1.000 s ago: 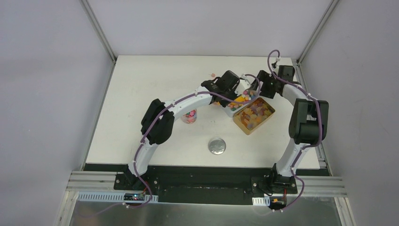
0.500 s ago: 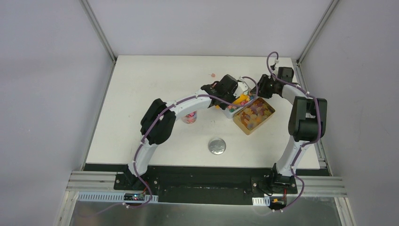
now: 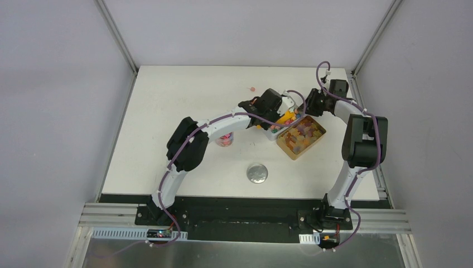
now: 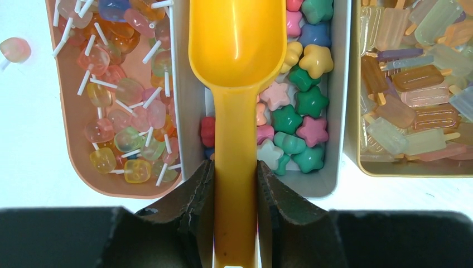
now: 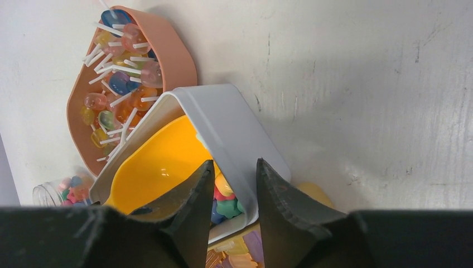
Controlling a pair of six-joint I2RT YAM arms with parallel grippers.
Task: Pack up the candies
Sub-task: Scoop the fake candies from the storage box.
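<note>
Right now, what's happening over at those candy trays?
The left arm's fingers are shut on the handle of the orange-yellow plastic scoop, its empty bowl over the star-shaped candies in the white rectangular tray. The right arm's fingers straddle that tray's end wall; whether they pinch it isn't clear. The small glass jar holds some candies.

bright, even light; soft shadows

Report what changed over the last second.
The right gripper moved in on the white tray, sinking slightly, and narrowed its jaws astride the tray's wall; whether it grips yet is unclear. Unchanged: the left gripper stays shut on the orange scoop over the star candies; the silver lid is unmoved.
</note>
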